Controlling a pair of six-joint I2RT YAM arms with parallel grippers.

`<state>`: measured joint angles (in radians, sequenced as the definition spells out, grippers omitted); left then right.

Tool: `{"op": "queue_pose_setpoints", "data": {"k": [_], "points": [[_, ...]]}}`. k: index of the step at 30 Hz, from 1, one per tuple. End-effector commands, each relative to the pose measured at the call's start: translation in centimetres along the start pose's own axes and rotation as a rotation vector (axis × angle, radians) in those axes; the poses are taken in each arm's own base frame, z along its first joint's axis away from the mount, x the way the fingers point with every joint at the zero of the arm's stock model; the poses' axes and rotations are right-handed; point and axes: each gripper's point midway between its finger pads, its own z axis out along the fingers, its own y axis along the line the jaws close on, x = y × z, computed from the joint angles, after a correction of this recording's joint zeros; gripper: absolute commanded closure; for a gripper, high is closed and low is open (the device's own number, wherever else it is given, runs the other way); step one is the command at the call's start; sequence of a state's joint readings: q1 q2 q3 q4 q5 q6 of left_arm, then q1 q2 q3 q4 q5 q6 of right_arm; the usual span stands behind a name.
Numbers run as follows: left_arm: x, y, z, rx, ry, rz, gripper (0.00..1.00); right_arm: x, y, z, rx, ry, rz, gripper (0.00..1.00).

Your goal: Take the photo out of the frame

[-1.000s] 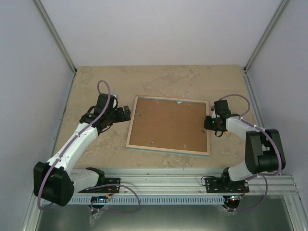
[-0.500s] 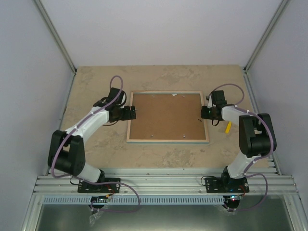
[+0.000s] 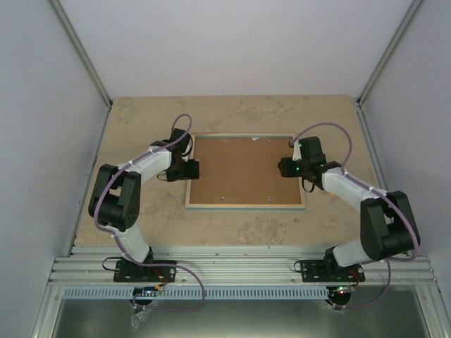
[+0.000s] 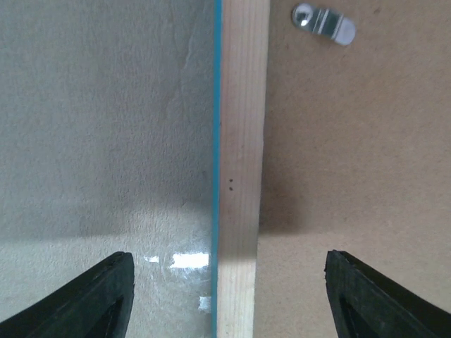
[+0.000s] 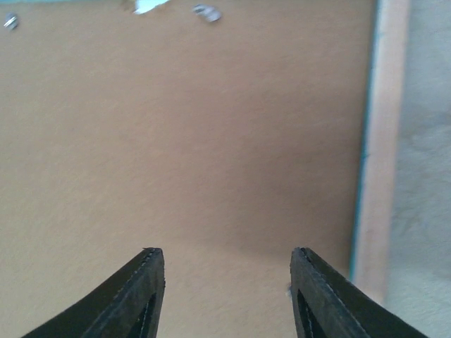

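The frame (image 3: 243, 171) lies face down in the middle of the table, brown fibreboard back up, with a light wood rim and thin turquoise edge. The photo is hidden under the back. My left gripper (image 3: 192, 169) is open, its jaws straddling the frame's left rim (image 4: 239, 176), one over the table, one over the back. My right gripper (image 3: 283, 167) is open above the back board (image 5: 190, 141) just inside the right rim (image 5: 384, 141). Small metal clips (image 4: 324, 22) hold the back; two more show at the far edge in the right wrist view (image 5: 206, 12).
The beige stone-look table top (image 3: 141, 127) surrounds the frame. White walls and metal posts (image 3: 83, 53) enclose the cell. An aluminium rail (image 3: 239, 267) carries the arm bases at the near edge.
Both arms have moved inward to the frame. The frame has been straightened square to the table. My right gripper has gone from beside the right rim to over the back board.
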<state>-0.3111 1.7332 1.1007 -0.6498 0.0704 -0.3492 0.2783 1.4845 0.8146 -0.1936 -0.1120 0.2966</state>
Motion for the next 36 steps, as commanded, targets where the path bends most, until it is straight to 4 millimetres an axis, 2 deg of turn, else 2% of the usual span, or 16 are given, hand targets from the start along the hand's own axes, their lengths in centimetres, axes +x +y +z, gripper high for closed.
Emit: {"op": "queue_pose_setpoints", "data": {"k": [1, 8, 13, 18, 29, 36], "points": [[0.2, 0.0, 0.3, 0.005, 0.032, 0.01, 0.27, 1.0, 2.7, -0.7, -0.049, -0.016, -0.067, 0.46], [0.9, -0.2, 1.4, 0.017, 0.077, 0.011, 0.45, 2.4, 6.1, -1.6, -0.111, -0.028, -0.151, 0.39], [1.3, -0.1, 2.1, 0.011, 0.106, 0.011, 0.54, 2.9, 7.8, -1.9, -0.111, -0.032, -0.205, 0.4], [1.1, 0.0, 2.4, 0.002, 0.12, 0.013, 0.7, 3.6, 9.7, -2.2, -0.118, -0.042, -0.292, 0.39], [-0.3, 0.3, -0.1, -0.031, 0.04, 0.029, 0.98, 6.5, 14.3, -3.0, -0.123, -0.038, -0.565, 0.36], [-1.3, 1.0, -2.1, -0.079, -0.031, 0.033, 1.0, 9.1, 17.5, -3.7, -0.115, -0.049, -0.756, 0.29]]}}
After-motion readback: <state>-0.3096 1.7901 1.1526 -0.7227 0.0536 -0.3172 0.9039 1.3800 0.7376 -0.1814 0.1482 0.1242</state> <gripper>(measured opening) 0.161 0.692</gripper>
